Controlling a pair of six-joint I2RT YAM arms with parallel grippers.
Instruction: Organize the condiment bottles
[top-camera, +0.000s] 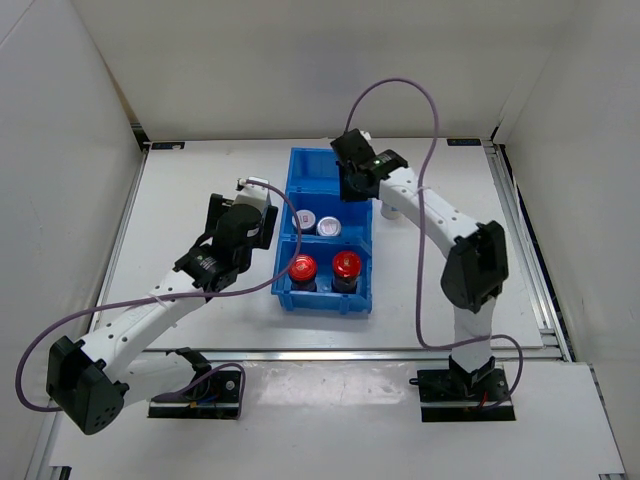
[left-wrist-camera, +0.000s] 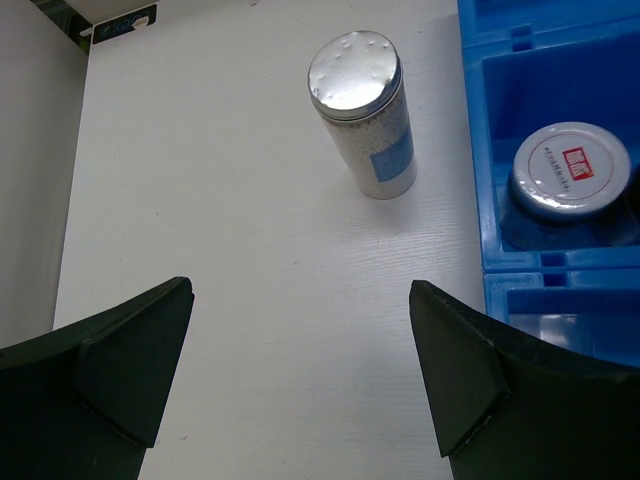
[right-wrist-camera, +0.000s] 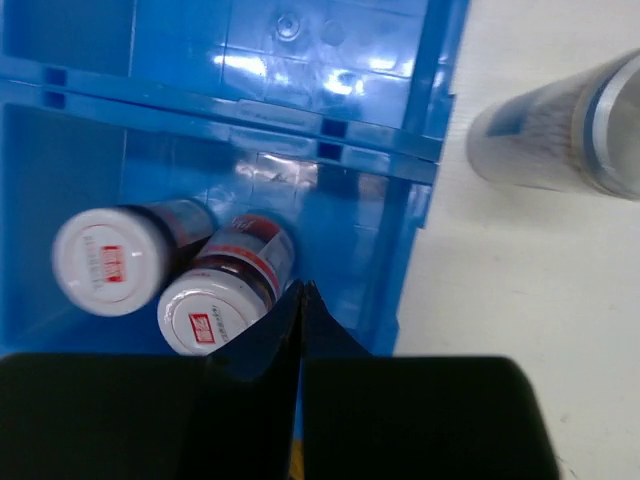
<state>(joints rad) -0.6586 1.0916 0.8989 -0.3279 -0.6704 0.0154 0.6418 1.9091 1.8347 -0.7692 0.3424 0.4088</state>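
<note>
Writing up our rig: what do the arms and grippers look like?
The left arm and right arm have white links and black joints; a purple cable trails along each. The left gripper and right gripper have matte black wedge-shaped fingers. A green light glows near the right wrist.

The right gripper (right-wrist-camera: 302, 300), jaws pressed together, hangs over a blue bin (right-wrist-camera: 420, 160). Just left of the jaws, a white-lidded jar (right-wrist-camera: 205, 318) touches a second jar (right-wrist-camera: 108, 262) in one compartment. Up and right of the jaws, a blurred tall bottle (right-wrist-camera: 560, 130) rests on the white counter (right-wrist-camera: 500, 280).
</note>
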